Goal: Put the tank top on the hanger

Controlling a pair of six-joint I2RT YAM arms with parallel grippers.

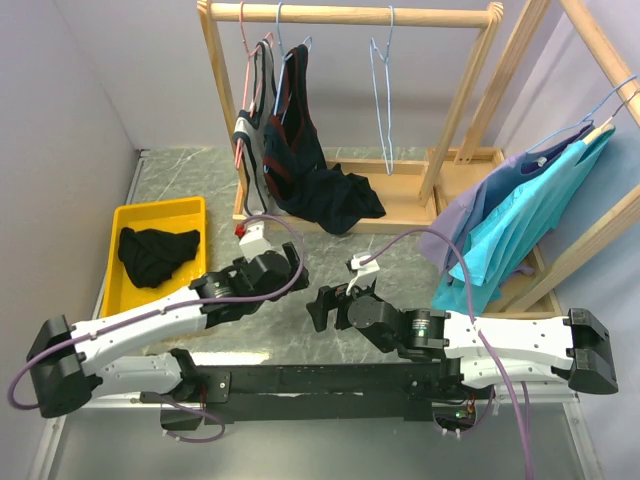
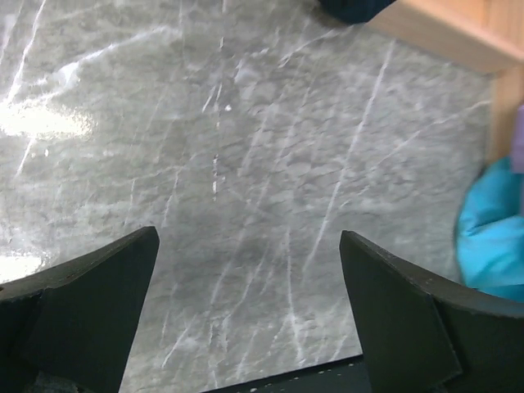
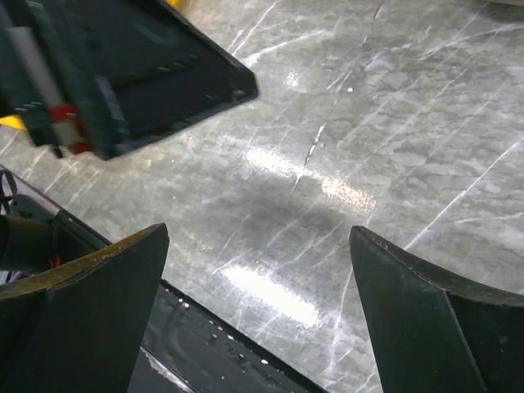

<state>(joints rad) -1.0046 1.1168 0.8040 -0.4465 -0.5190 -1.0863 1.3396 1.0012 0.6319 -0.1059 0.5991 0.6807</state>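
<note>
The left claw (image 2: 248, 239) hangs over the grey veined counter (image 2: 246, 123), fingers spread wide with bare stone between them. A wooden base (image 2: 446, 34) crosses the top right corner. Turquoise cloth (image 2: 491, 237) bunches at the right edge.

A grey marbled bench (image 1: 400, 255) fills the middle of the top view. At centre left sits a yellow tray (image 1: 160, 206). At upper centre stands a wooden rack (image 1: 350, 15). From the left end of its rail hangs a pink hanger (image 1: 243, 40) with a grey-black top (image 1: 250, 140). Just beside it, a dark top with red trim (image 1: 300, 150) hangs on a blue hanger (image 1: 279, 30), its lower part heaped on the rack's base board. At the right edge a slanted wooden frame (image 1: 600, 45) carries a teal garment (image 1: 520, 220) over a lavender garment (image 1: 470, 215).
</note>
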